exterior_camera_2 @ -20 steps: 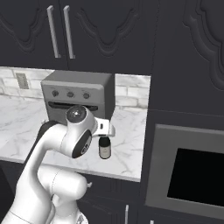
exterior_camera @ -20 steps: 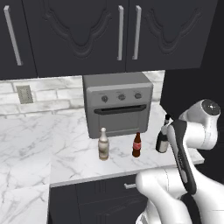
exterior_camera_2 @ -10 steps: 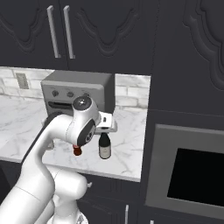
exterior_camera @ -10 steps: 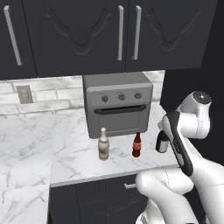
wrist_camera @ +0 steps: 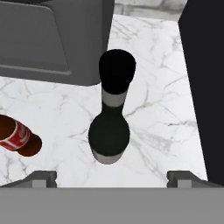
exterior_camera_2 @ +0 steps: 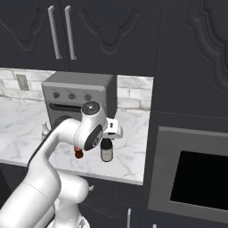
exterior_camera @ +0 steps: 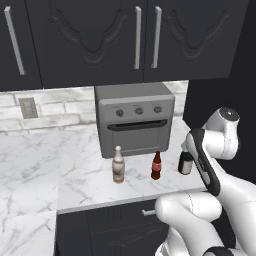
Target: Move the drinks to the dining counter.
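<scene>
black bottle (wrist_camera: 110, 131): glossy, round body, narrow neck, upright near the worktop's (exterior_camera: 45, 165) right edge, in front of the toaster oven (exterior_camera: 135, 117)
gripper (wrist_camera: 112, 177): hangs right above it, jaws spread wide, holding nothing
step: looks like lining up the first grab; next it needs to drop down around the neck and squeeze
others: brown bottle (exterior_camera: 156, 166) and cream bottle (exterior_camera: 118, 165) stand to its left along the front edge

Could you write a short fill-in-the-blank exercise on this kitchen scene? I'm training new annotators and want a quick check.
1. The gripper hangs above the ____ bottle with its jaws open.
2. All three bottles stand in front of the grey ____.
3. The dark brown bottle wears a ____ label.
4. The cream-beige bottle stands at the ____ end of the row in the left base view.

Missing words: black; toaster oven; red; left
</scene>
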